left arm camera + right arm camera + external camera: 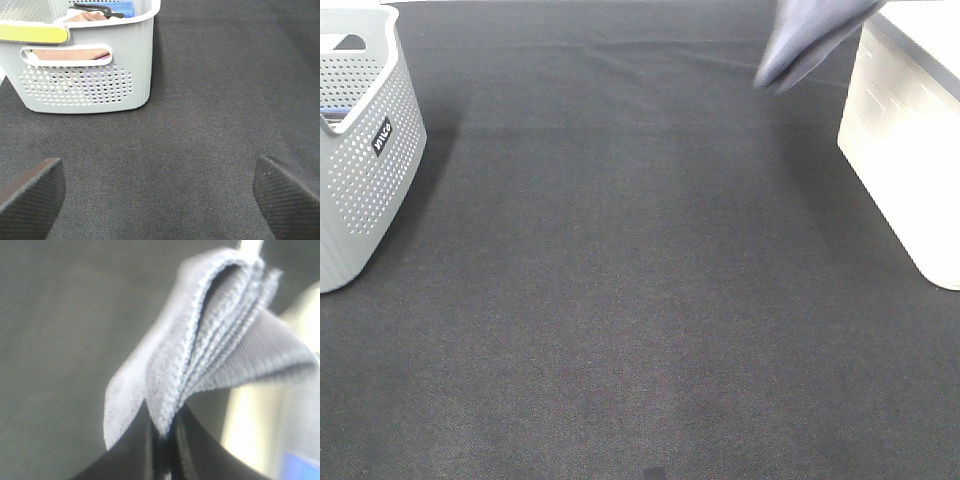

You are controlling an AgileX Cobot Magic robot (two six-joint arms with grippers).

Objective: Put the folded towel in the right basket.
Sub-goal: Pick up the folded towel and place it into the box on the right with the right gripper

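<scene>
The folded grey towel (810, 40) hangs in the air at the far right of the table, blurred, just left of the white right basket (910, 170). The arm holding it is out of the exterior high view. In the right wrist view my right gripper (162, 450) is shut on the towel's (210, 340) lower edge, and its folded layers fan out from the black fingers. The right basket's pale wall (250, 430) shows close beside the towel. My left gripper (160, 200) is open and empty above the dark cloth.
A grey perforated left basket (360, 190) stands at the table's left edge. In the left wrist view it (135, 60) holds several folded cloths. A dark cloth (620, 300) covers the table.
</scene>
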